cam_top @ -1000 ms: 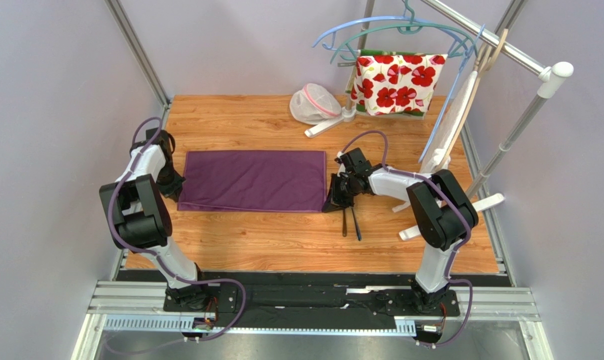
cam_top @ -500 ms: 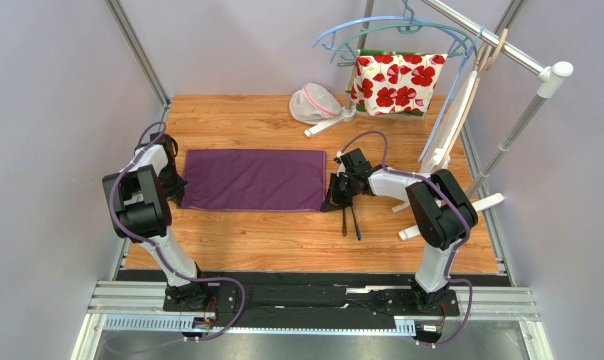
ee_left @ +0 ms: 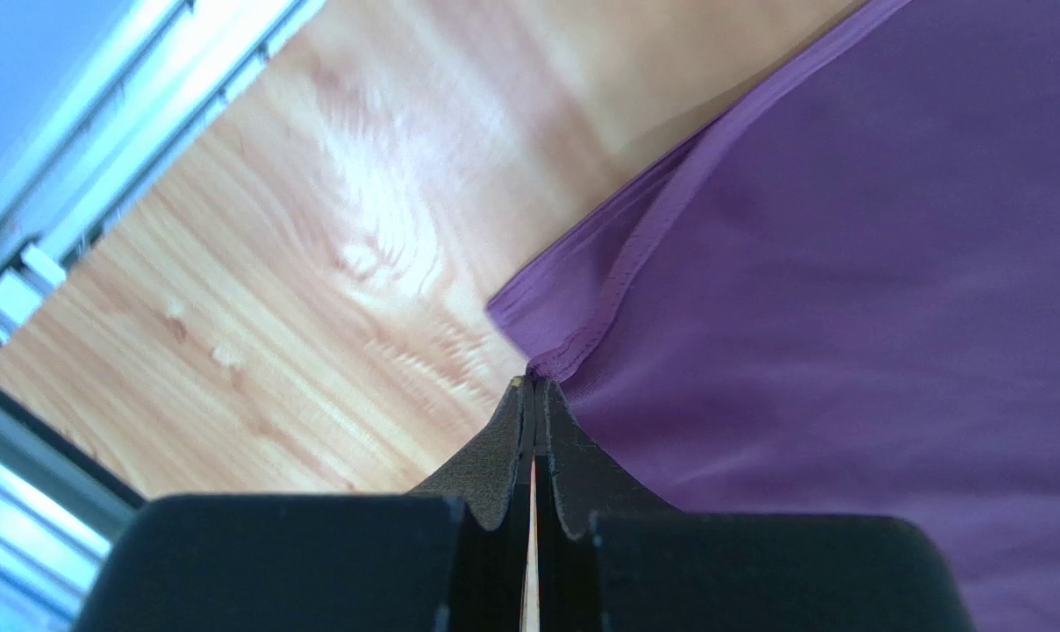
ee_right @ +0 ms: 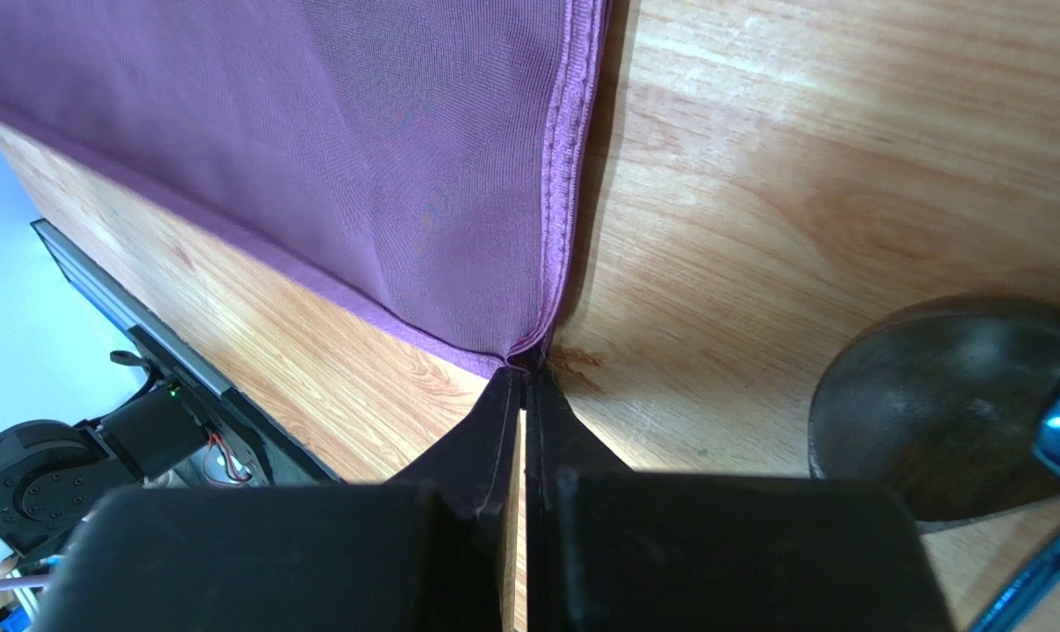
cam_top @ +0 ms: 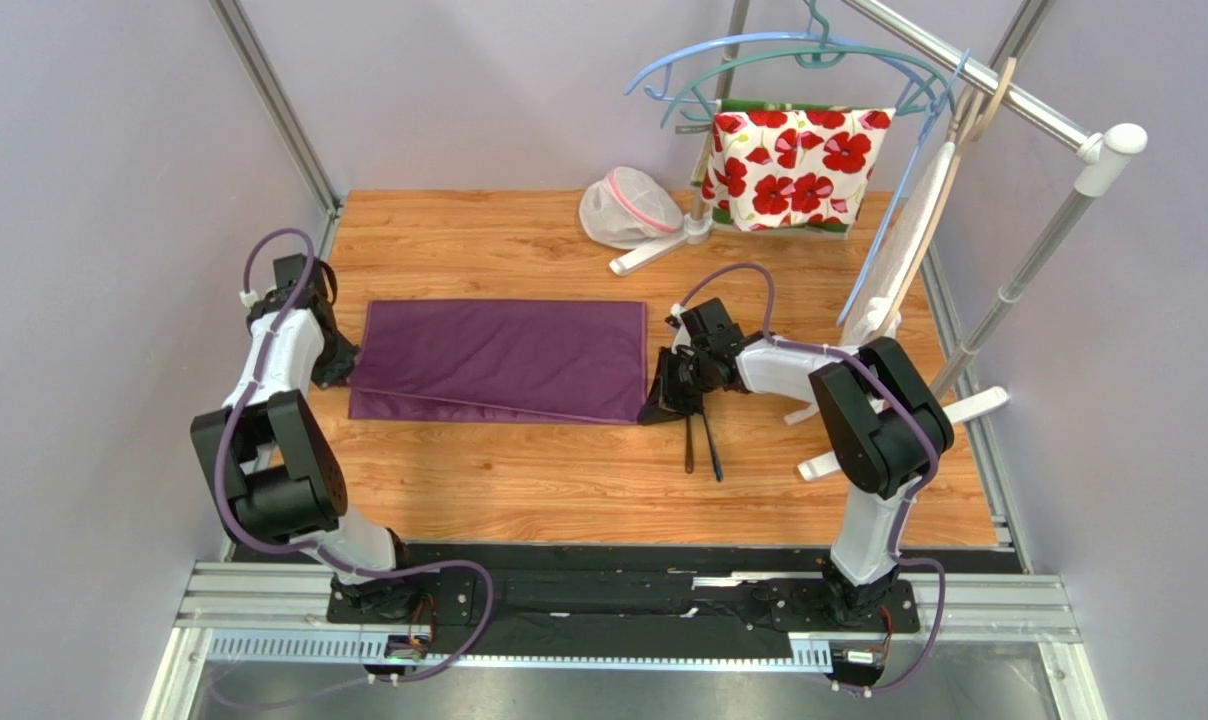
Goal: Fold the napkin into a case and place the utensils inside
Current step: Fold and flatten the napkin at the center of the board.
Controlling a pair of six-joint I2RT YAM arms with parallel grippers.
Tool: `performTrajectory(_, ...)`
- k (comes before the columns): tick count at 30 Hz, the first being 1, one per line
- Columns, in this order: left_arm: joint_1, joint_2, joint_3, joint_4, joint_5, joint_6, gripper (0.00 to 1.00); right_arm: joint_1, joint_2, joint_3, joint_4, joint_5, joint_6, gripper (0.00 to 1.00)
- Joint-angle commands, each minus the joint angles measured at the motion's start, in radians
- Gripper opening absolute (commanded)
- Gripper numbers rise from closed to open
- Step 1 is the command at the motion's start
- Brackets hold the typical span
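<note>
The wood-grain surface (cam_top: 565,480) is carrying the napkin (cam_top: 505,360), a plum woven cloth lying as a wide, flat rectangle between the two arms. The left jaws are pinching shut on a hemmed corner at its left end, and the right jaws are clamping shut on its near right corner. Only the wrist views are showing the stitched hem (ee_right: 568,171) meeting the pressed-together dark fingertips (ee_left: 502,448). Just right of the napkin, two slim dark utensils (cam_top: 700,443) are lying side by side. The right wrist view alone is showing the spoon's dull oval bowl (ee_right: 944,408).
</note>
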Motion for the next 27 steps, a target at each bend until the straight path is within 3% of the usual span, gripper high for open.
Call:
performTrajectory(1, 0.006, 0.010, 0.048, 0.068, -0.001, 0.032, 0.00, 0.001, 0.039, -0.019, 0.009, 0.024, -0.008, 0.00)
performTrajectory(12, 0.006, 0.188, 0.059, -0.013, -0.081, 0.001, 0.00, 0.001, 0.033, -0.022, 0.012, 0.014, -0.008, 0.00)
performTrajectory(26, 0.006, 0.228, 0.090, -0.098, -0.173, -0.034, 0.00, 0.001, 0.041, -0.019, 0.021, 0.003, -0.007, 0.00)
performTrajectory(27, 0.006, 0.219, 0.100, -0.108, -0.179, -0.048, 0.07, -0.001, 0.044, -0.019, 0.021, 0.003, -0.007, 0.00)
